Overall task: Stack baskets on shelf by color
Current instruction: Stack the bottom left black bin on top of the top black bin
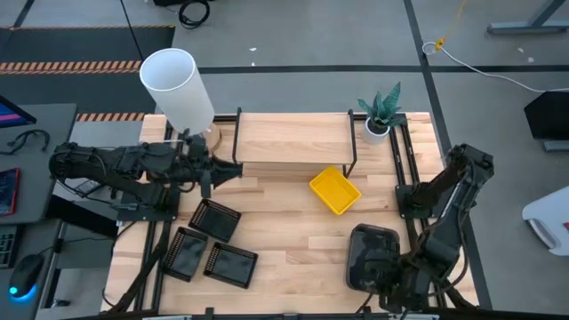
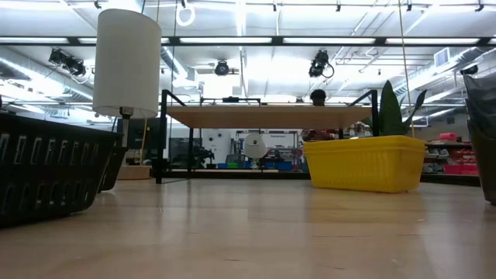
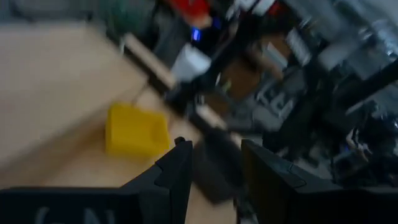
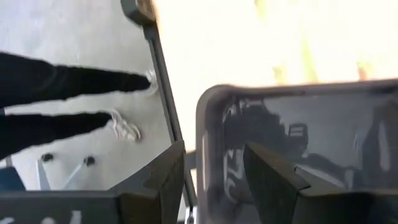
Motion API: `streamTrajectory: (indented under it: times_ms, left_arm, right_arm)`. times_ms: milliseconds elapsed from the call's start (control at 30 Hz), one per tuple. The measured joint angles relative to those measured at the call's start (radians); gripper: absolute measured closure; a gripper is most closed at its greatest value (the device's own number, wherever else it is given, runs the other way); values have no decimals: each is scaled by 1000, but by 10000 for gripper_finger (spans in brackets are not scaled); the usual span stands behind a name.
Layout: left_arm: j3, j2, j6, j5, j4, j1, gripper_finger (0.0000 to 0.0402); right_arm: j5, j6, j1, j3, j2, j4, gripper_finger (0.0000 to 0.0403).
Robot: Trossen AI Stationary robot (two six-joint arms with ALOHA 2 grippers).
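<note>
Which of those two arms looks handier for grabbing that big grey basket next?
The right, probably: the right gripper hovers open over the grey basket, while the left gripper hangs empty by the shelf.

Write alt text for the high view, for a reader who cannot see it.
Seen from above, a wooden table holds a yellow basket by an empty shelf, three black baskets at left and a grey basket at right. The left gripper hangs near the shelf's left end; the right gripper is over the grey basket.
</note>
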Motion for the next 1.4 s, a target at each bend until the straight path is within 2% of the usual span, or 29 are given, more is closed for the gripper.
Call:
streamTrajectory:
  times_ms: [133, 367, 633, 800, 967, 1033, 1200, 1400]
  left_arm:
    - [0, 0, -120, 95, -142, 0, 259]
    - [2, 37, -229, 242, -304, 0, 259]
    - [1, 144, -259, 551, -421, -33, 259]
    - [0, 217, -262, 673, -610, -103, 259]
    - [0, 279, -266, 683, -753, -193, 259]
    - [0, 299, -252, 661, -770, -224, 259]
    - [0, 355, -252, 527, -766, -278, 259]
    - [0, 429, -251, 499, -766, -293, 259]
  right_arm:
    - [60, 15, -19, 0, -32, -23, 235]
    - [175, -1, -89, 0, -41, -26, 236]
    - [189, -86, -147, 0, -40, 49, 236]
    - [214, -100, -152, 0, -40, 50, 236]
    - [267, -101, -146, 0, -39, 50, 236]
    - [284, -102, -146, 0, -39, 50, 236]
    - [289, -103, -146, 0, -39, 54, 236]
    - [289, -109, -146, 0, -39, 54, 236]
